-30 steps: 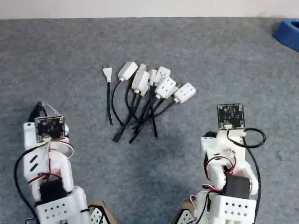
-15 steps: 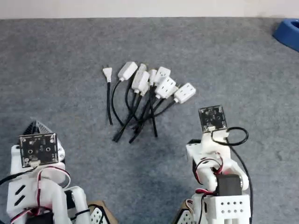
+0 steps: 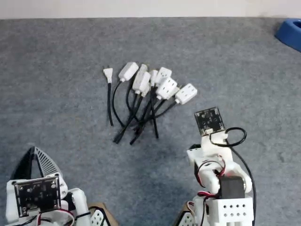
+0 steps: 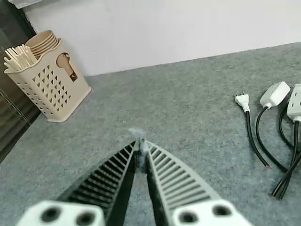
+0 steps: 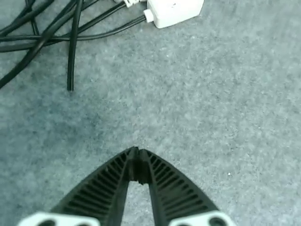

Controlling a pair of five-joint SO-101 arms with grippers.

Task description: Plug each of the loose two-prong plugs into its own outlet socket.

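- One loose plug (image 3: 108,73), white with two prongs on a black cord, lies alone at the left edge of the pile, far of centre on the bench (image 3: 56,61). It is not joined to any socket.
- Five white socket blocks (image 3: 167,88) can be counted, bunched just right of that plug, several of them touching. The rightmost block (image 5: 174,9) sits at the pile's right edge. Two smaller white pieces among the blocks may be further plugs; this cannot be told.
- The black cords (image 3: 136,113) form a crossed bundle trailing from the pile toward the near side, too tangled to count.
- The left end effector (image 4: 139,147) has its fingers pressed together and holds nothing. It is at the near left, well apart from the pile.
- The right end effector (image 5: 136,162) also has its fingers pressed together and is empty. It is over bare bench just near of the rightmost block.
- Step in hand, as judged: the very start, with nothing grasped and the lone plug unseated.
- The next move calls for one end effector to spread and close on the lone plug while the other steadies a socket block. The prongs must then line up with the slots.
- One beige holder (image 4: 47,80) with sticks stands at the far left, and one blue object (image 3: 289,33) at the far right corner.
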